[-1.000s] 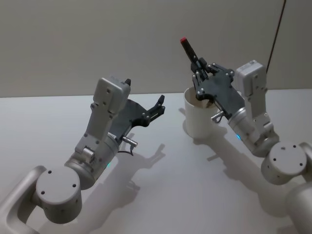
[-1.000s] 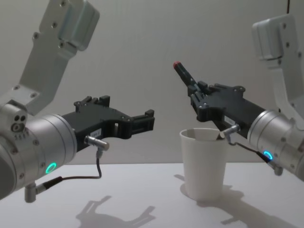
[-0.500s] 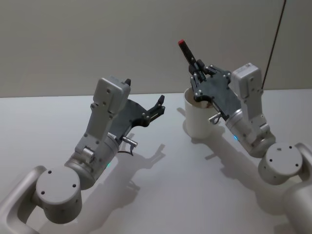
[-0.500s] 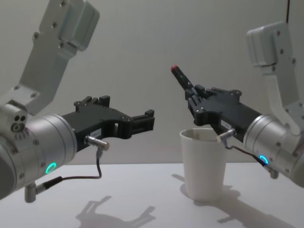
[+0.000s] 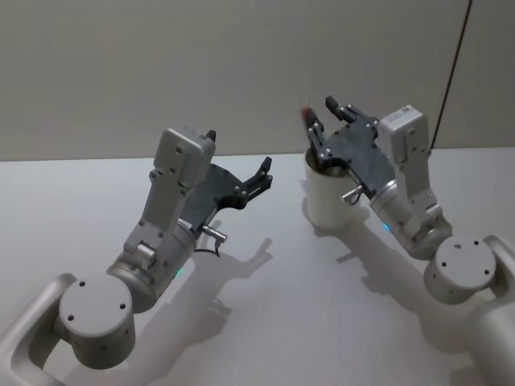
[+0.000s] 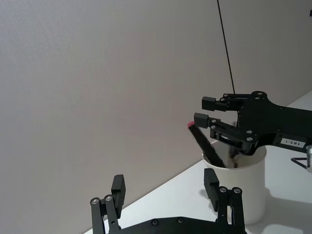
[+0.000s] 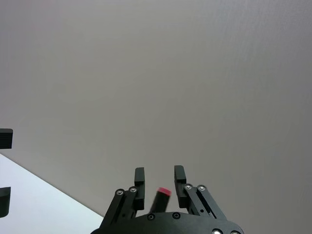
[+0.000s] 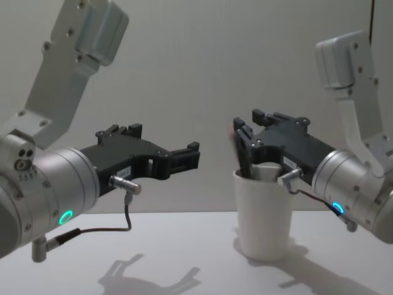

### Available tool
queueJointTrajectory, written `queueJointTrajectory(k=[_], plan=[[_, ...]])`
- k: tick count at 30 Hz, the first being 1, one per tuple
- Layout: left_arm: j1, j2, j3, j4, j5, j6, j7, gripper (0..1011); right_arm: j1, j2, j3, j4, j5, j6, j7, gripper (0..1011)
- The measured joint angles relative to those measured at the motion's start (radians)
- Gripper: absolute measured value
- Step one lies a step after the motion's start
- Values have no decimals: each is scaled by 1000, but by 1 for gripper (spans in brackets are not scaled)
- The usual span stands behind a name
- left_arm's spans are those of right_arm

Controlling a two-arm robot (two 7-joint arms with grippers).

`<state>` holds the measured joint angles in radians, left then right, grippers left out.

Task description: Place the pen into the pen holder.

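Head view: the right gripper point(image 5: 328, 117) is hovering just above the rim of the white paper cup point(image 5: 324, 203) serving as the pen holder, its fingers spread apart and gripping nothing. The black pen with a red cap point(image 5: 306, 113) is showing as a blur just beside the fingers, leaning out of the cup. The left gripper point(image 5: 261, 174) is idling, open and empty, well apart from the cup, over the grey worktop point(image 5: 282, 322).

Left wrist view: the pen is standing slanted inside the cup, its lower end hidden below the rim, its cap just beneath the right gripper's lower finger.

Right wrist view: the red cap is sitting between the open fingers, touching neither as far as can be told.

Chest view: the pen is smeared and hard to make out.

Judging by looks, the pen is light, stiff and smooth, best gripped mid-barrel; the paper cup is light and likely to tip if nudged.
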<state>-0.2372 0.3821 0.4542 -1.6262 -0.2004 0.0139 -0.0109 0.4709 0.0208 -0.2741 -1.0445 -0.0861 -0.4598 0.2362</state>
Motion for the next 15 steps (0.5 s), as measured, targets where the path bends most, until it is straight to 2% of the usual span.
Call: queueJointTrajectory(k=[3, 4, 9, 15], plan=[[0, 0, 0, 0, 0, 0, 0, 1001, 1, 0, 0, 2, -1, -1, 0, 393], [0, 0, 0, 0, 0, 0, 0, 1001, 1, 0, 0, 3, -1, -1, -1, 454], [0, 0, 0, 0, 0, 0, 0, 1001, 2, -1, -1, 6, -2, -3, -1, 618], [0, 0, 0, 0, 0, 0, 0, 1001, 3, -1, -1, 7, -2, -4, -2, 774]])
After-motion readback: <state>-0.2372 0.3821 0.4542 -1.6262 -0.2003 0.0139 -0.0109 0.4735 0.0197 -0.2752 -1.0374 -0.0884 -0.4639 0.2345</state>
